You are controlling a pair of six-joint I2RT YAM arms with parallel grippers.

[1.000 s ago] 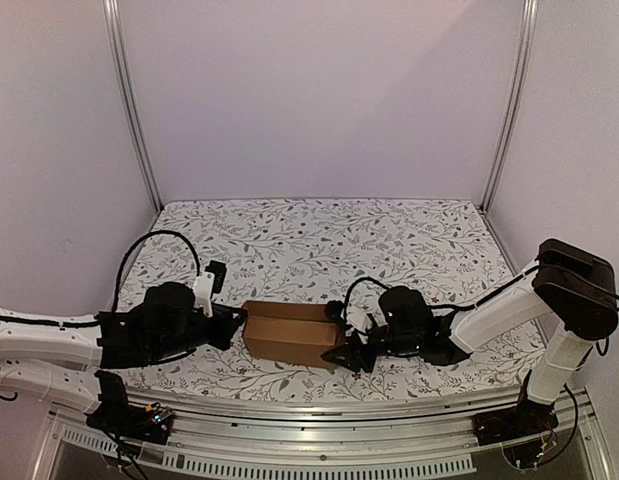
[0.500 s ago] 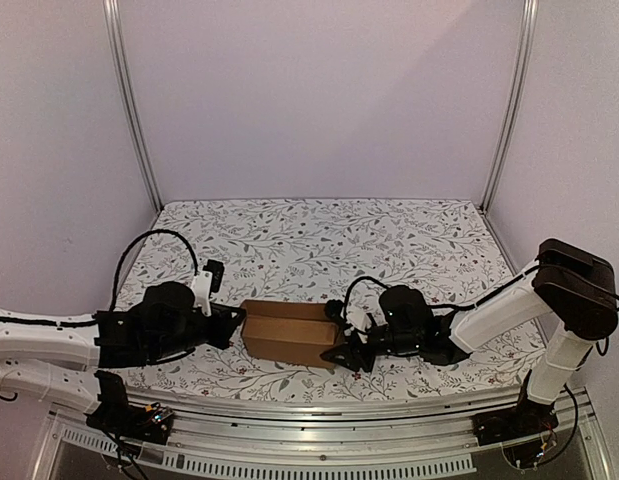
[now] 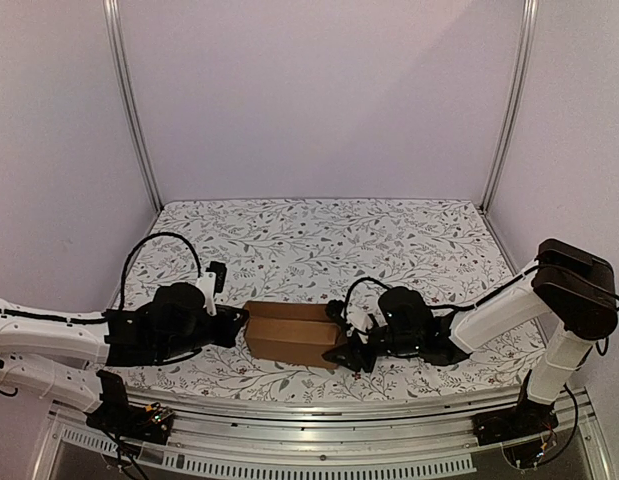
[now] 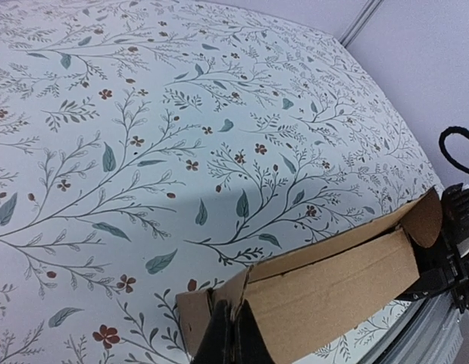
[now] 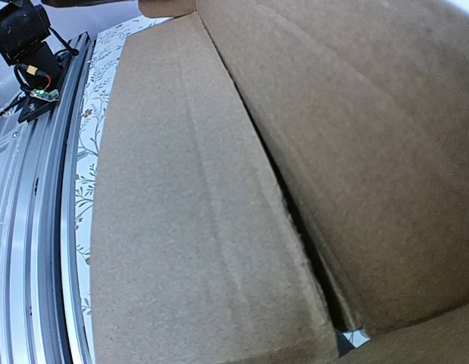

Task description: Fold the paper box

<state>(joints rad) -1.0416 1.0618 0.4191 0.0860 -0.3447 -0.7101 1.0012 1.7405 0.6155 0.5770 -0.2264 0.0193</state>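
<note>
The paper box (image 3: 289, 335) is a shallow brown cardboard box lying lengthwise near the table's front edge, between the two arms. My left gripper (image 3: 241, 325) is at its left end. In the left wrist view the gripper (image 4: 232, 337) is shut, its dark tips pressed into the seam between the end flap and the front wall of the box (image 4: 332, 292). My right gripper (image 3: 344, 340) is against the box's right end. The right wrist view shows mostly cardboard (image 5: 181, 227) with a dark seam between two panels; the fingers are hidden there.
A floral cloth (image 3: 389, 240) covers the table. A metal rail (image 3: 319, 415) runs along the near edge and shows again as the rail (image 5: 37, 227) in the right wrist view. Pale walls and corner posts (image 3: 134, 110) enclose the sides and back.
My left arm has stayed almost still, at the box's left end. The box and the right arm have barely moved.
</note>
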